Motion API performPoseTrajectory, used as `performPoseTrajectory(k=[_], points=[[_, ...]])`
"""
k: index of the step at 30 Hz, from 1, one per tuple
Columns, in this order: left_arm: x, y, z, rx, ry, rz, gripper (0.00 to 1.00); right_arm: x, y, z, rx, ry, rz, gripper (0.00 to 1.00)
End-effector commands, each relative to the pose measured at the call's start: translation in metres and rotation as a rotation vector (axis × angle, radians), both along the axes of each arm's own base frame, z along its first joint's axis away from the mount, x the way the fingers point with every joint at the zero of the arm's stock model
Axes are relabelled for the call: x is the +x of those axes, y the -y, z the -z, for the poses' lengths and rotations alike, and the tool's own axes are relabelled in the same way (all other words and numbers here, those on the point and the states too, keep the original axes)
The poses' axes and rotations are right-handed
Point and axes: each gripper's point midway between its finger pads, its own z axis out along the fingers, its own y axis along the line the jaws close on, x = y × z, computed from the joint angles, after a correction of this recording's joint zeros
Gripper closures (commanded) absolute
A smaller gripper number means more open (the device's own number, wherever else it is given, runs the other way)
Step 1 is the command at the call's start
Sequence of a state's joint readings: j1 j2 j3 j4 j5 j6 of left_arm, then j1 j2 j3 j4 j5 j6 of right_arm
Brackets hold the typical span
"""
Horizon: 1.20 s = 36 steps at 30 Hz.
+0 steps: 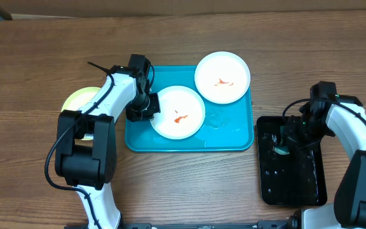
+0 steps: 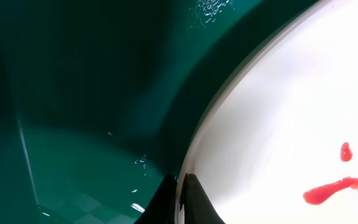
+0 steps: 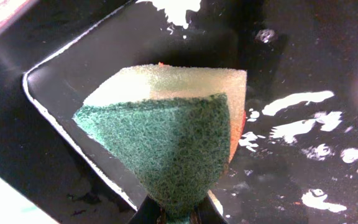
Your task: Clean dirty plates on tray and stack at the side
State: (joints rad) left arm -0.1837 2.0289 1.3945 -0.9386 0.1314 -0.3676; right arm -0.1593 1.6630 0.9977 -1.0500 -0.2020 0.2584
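Observation:
Two white plates lie on the turquoise tray (image 1: 229,132), each with an orange-red smear. The nearer plate (image 1: 177,112) has my left gripper (image 1: 146,108) at its left rim. In the left wrist view the left gripper (image 2: 180,200) is shut on that rim of the plate (image 2: 291,106), one finger inside and one outside, with the sauce smear (image 2: 334,190) close by. The far plate (image 1: 222,77) overlaps the tray's top right edge. A pale yellow-green plate (image 1: 80,98) rests on the table left of the tray, partly hidden by my left arm. My right gripper (image 3: 179,214) is shut on a green-and-yellow sponge (image 3: 166,124).
A smaller black tray (image 1: 297,184) sits right of the turquoise one, wet and glossy, with my right gripper (image 1: 283,145) and the sponge (image 1: 281,150) over its upper left part. Water drops glint on the turquoise tray floor (image 2: 73,93). Bare wooden table surrounds both trays.

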Motion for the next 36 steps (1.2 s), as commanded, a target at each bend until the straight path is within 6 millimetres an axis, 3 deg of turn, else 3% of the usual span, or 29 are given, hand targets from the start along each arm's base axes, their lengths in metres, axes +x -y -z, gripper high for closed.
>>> performPoseTrajectory(k=[1,9,13,20,24,28,33,36], points=[[-0.011,-0.004,0.010,0.027,-0.040,0.004,0.96,-0.003,0.003,0.001,-0.021,0.005,0.002,0.95],[-0.011,-0.004,0.011,0.027,-0.039,0.005,0.96,-0.023,0.001,0.039,-0.031,-0.008,0.079,0.87],[-0.011,-0.004,0.011,0.027,-0.039,0.005,0.96,0.001,-0.001,0.041,-0.014,0.097,0.084,0.85],[-0.011,-0.004,0.010,0.027,-0.040,0.004,0.96,0.053,0.004,0.027,-0.014,0.299,0.082,0.83],[-0.012,-0.004,0.010,0.027,-0.045,0.004,0.96,0.061,0.005,0.023,-0.017,0.330,0.081,0.85],[-0.013,-0.005,0.010,0.028,-0.047,0.004,0.96,0.057,0.005,0.003,-0.015,0.279,0.044,0.94],[-0.013,-0.005,0.010,0.029,-0.047,0.005,0.96,0.058,0.010,-0.048,-0.039,0.246,0.043,0.96],[-0.013,-0.005,0.010,0.029,-0.047,0.005,0.96,0.054,0.010,-0.069,-0.042,0.226,0.042,0.96]])
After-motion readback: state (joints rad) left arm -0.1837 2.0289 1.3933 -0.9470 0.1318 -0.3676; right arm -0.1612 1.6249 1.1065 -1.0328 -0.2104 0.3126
